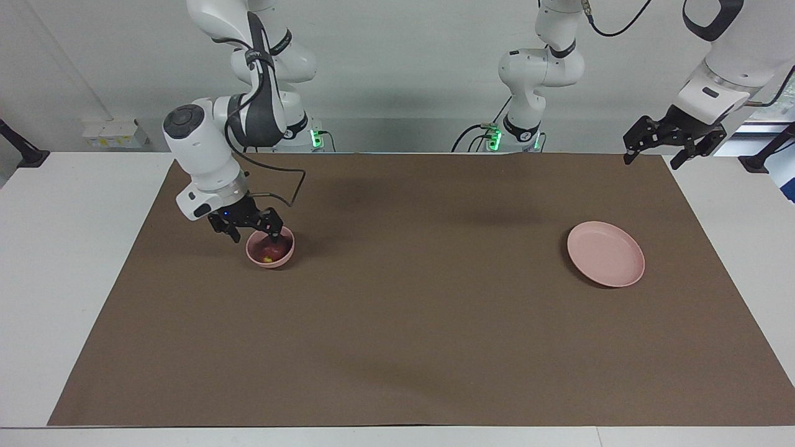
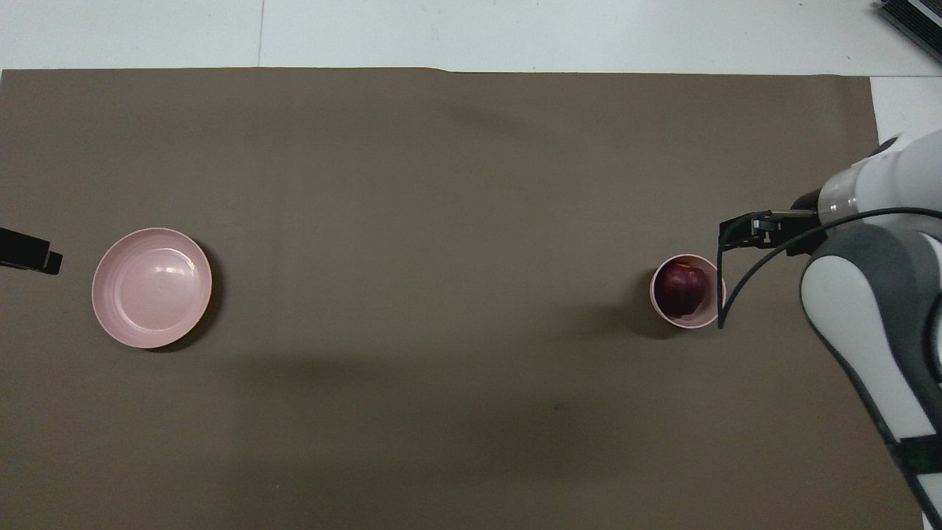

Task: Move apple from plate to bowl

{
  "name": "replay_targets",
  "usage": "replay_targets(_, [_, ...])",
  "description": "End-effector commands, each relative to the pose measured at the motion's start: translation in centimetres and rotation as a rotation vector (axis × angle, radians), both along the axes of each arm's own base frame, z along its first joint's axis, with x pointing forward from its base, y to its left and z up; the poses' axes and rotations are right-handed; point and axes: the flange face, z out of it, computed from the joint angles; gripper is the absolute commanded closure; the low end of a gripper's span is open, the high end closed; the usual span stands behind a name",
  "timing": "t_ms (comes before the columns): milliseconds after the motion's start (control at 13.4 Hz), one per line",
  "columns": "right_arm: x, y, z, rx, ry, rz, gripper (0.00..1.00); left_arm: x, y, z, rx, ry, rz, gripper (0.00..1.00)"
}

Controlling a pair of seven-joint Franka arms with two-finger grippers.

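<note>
The dark red apple [image 1: 269,251] lies inside the small pink bowl [image 1: 286,257] toward the right arm's end of the brown mat. It also shows in the overhead view [image 2: 681,288], in the bowl [image 2: 697,319]. My right gripper [image 1: 253,232] is open and empty, raised well above the bowl's rim on the side nearer to the robots; only part of it [image 2: 758,227] shows from overhead. The flat pink plate [image 1: 605,254] [image 2: 151,287] lies empty toward the left arm's end. My left gripper [image 1: 652,158] waits open, raised over the mat's corner.
The brown mat [image 1: 422,323] covers most of the white table [image 1: 62,279]. A black cable [image 2: 736,287] hangs from the right wrist beside the bowl. The left gripper's tip [image 2: 29,254] shows at the overhead view's edge, beside the plate.
</note>
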Motion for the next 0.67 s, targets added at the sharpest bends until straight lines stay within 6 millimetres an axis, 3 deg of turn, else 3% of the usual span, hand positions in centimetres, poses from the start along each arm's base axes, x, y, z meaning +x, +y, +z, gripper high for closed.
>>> replay_targets(0, [-0.5, -0.7, 5.6, -0.025, 0.041, -0.025, 0.00, -0.6, 0.1, 0.8, 0.022, 0.009, -0.006, 0.00])
replay_targets(298, [-2.1, -1.3, 10.9, -0.039, 0.094, -0.028, 0.00, -0.9, 0.4, 1.6, 0.023, -0.006, -0.003, 0.00])
replay_targets(596, [-1.7, -0.9, 11.6, -0.048, 0.052, -0.023, 0.00, -0.8, 0.0, 1.6, 0.022, -0.017, -0.007, 0.00])
